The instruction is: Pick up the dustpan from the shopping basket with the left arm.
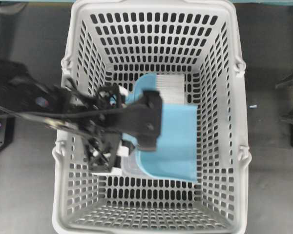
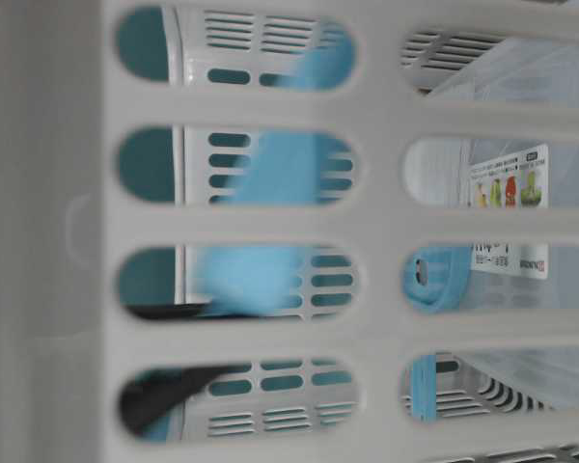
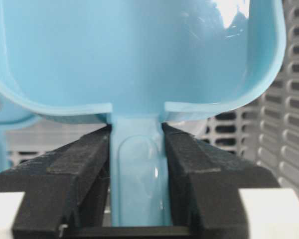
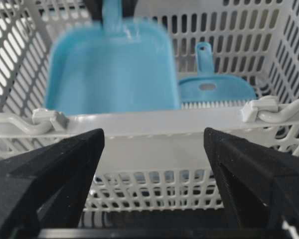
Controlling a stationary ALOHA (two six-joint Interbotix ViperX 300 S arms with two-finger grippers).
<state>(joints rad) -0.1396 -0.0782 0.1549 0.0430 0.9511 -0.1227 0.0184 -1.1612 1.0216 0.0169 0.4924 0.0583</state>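
Note:
The light-blue dustpan (image 1: 178,146) is inside the light-grey shopping basket (image 1: 154,6), held above the floor. My left gripper (image 1: 145,122) reaches in from the left and is shut on the dustpan's thin handle. In the left wrist view both black fingers (image 3: 84,164) press the handle just below the dustpan's scoop (image 3: 139,50), with the left gripper (image 3: 137,134) closed around it. My right gripper (image 4: 153,142) is open and empty outside the basket's near wall (image 4: 154,123). Through it I see the dustpan (image 4: 109,74), blurred.
A blue hand brush with white bristles (image 4: 217,89) lies on the basket floor beside the dustpan; its bristles show overhead (image 1: 168,87). A clear plastic container with a label (image 2: 507,193) lies under the left gripper. The basket walls (image 2: 367,222) enclose everything.

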